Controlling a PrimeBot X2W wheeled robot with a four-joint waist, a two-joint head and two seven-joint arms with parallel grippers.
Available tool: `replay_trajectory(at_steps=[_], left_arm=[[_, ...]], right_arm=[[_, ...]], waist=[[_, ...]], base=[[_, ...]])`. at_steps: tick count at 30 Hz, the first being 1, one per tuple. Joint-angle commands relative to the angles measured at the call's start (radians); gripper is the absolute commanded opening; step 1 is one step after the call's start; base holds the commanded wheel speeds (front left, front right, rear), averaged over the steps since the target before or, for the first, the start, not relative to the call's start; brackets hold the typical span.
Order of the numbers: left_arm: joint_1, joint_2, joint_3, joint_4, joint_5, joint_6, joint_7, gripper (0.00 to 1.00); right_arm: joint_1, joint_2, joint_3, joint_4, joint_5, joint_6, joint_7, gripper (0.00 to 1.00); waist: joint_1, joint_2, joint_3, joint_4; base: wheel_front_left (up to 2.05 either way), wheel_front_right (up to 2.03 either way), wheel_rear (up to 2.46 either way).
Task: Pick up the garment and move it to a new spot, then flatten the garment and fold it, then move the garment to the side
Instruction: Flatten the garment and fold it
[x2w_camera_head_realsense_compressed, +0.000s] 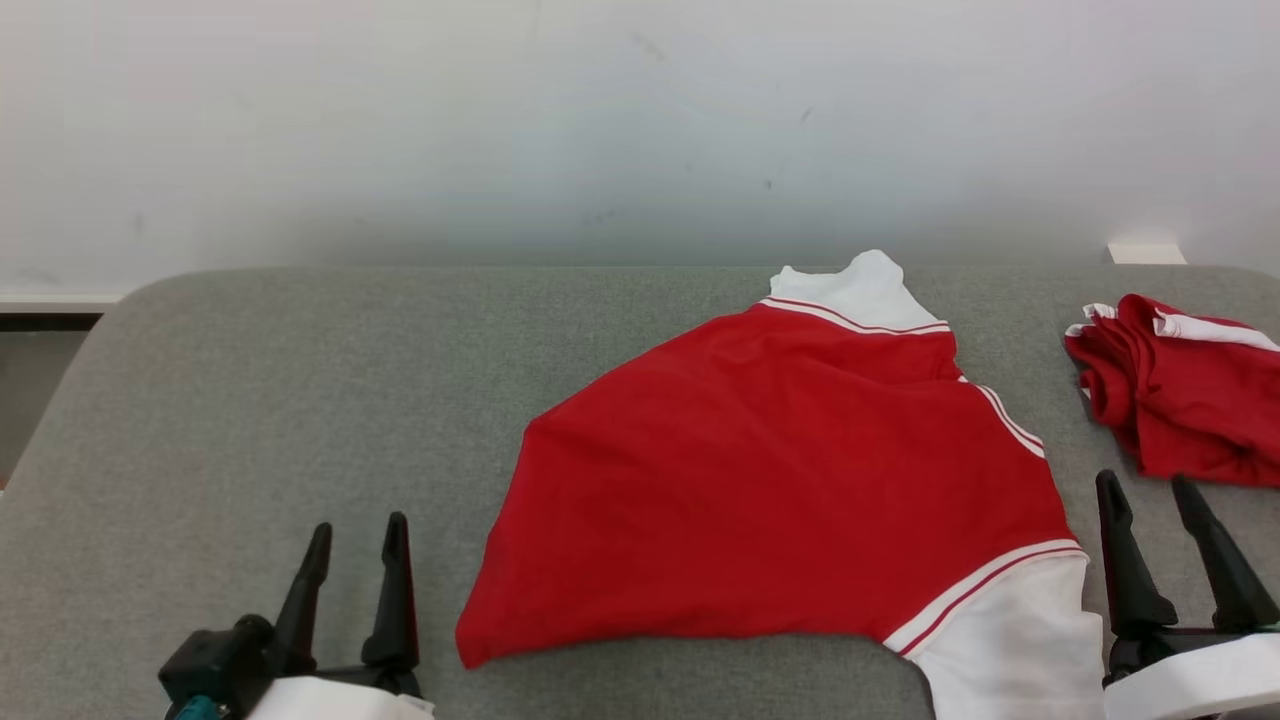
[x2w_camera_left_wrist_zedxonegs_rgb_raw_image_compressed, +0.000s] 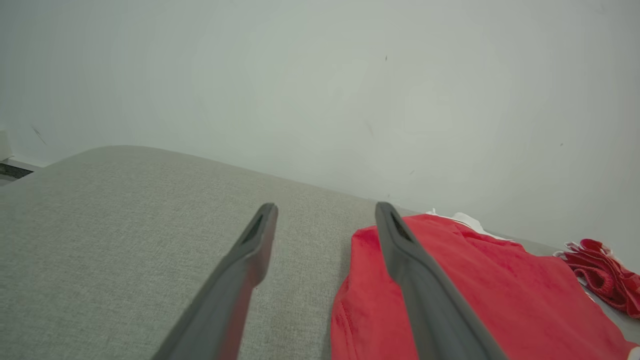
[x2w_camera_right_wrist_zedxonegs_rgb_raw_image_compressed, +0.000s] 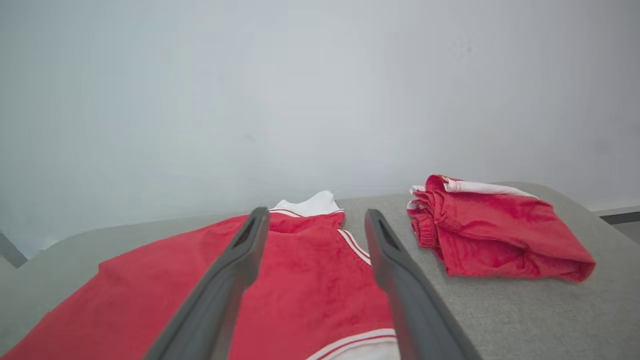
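The right gripper (x2w_camera_head_realsense_compressed: 1145, 483) is wide open and holds nothing. It sits near the front edge of the gray table (x2w_camera_head_realsense_compressed: 250, 400), close to the right end. Just beside its fingers lies the white sleeve (x2w_camera_head_realsense_compressed: 1010, 640) of the red shirt (x2w_camera_head_realsense_compressed: 780, 470). The shirt is spread out on the table, from the front edge to near the back edge, where a white bit (x2w_camera_head_realsense_compressed: 865, 290) sticks out. Past the gripper's fingers, by the right edge, sits a small pile of red clothes (x2w_camera_head_realsense_compressed: 1180, 390), apart from the shirt. The left gripper (x2w_camera_head_realsense_compressed: 358, 527) is wide open too, with nothing in it. It is near the front edge, left of the shirt. A white wall (x2w_camera_head_realsense_compressed: 500, 120) stands behind the table.
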Motion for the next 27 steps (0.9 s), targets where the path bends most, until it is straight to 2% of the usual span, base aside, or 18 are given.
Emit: replay_trajectory(at_steps=[1, 5, 9, 17, 27], left_arm=[[0.001, 0.004, 0.009, -0.002, 0.011, -0.004, 0.0, 1.0], [0.004, 0.004, 0.008, -0.001, 0.013, -0.001, 0.0, 1.0], [0.012, 0.004, 0.001, 0.002, 0.012, 0.004, 0.0, 1.0], [0.028, 0.004, -0.002, 0.015, 0.008, -0.01, 0.0, 1.0], [0.023, 0.004, 0.0, 0.01, 0.006, -0.015, 0.0, 1.0]], right_arm=[[-0.014, -0.004, 0.014, 0.004, -0.029, 0.0, -0.066, 1.0], [-0.005, 0.0, 0.064, 0.033, -0.056, 0.0, -0.218, 1.0], [0.0, 0.018, 0.115, 0.098, -0.067, 0.0, -0.286, 1.0], [-0.018, 0.024, 0.168, 0.173, -0.102, 0.0, -0.317, 1.0], [-0.023, 0.008, 0.164, 0.16, -0.097, 0.0, -0.317, 1.0]], waist=[[0.0, -0.0001, -0.007, 0.0], [0.0, -0.0001, -0.022, 0.003], [0.0, -0.0001, -0.036, 0.002], [0.0, -0.0001, -0.041, -0.004], [0.0, -0.0001, -0.044, -0.005]], base=[[0.0, 0.0, 0.0], [0.0, 0.0, 0.0], [0.0, 0.0, 0.0], [0.0, 0.0, 0.0], [0.0, 0.0, 0.0]])
